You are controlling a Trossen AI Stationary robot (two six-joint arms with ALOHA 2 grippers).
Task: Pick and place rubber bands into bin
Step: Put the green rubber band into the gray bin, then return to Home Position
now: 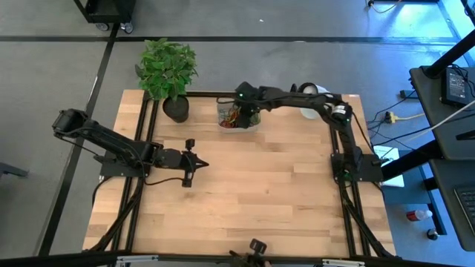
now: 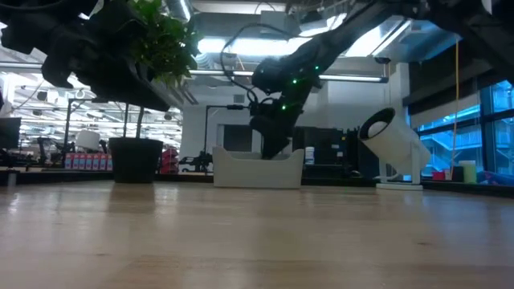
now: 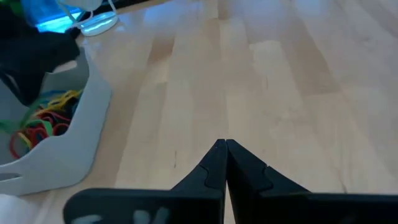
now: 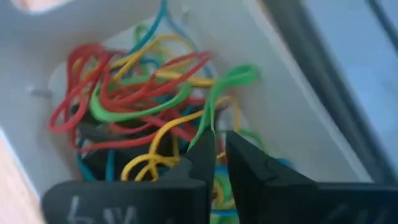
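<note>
1. Dropping a band is the step in hand, I think. The right arm's jaws (image 4: 217, 146) hang inside the small grey plastic bin (image 1: 249, 124), at the far side of the pale wooden counter (image 1: 260, 200), next to the leafy green plant in its black pot (image 1: 175, 109).
2. These jaws stand a little way apart. A thin green rubber band (image 4: 217, 99) runs up between the tips. I cannot tell if it is pinched or only lying there.
3. To do this well, open wider so the green band falls free onto the pile of red, yellow, green and blue rubber bands (image 4: 137, 106) in the bin.
4. Lift straight up and go slow. These loops are floppy and tangled, so one could catch on a tip and ride back out.
5. The left arm's jaws (image 3: 225, 152) are pressed tight together, holding nothing, low over the bare counter, well apart from the bin.
</note>
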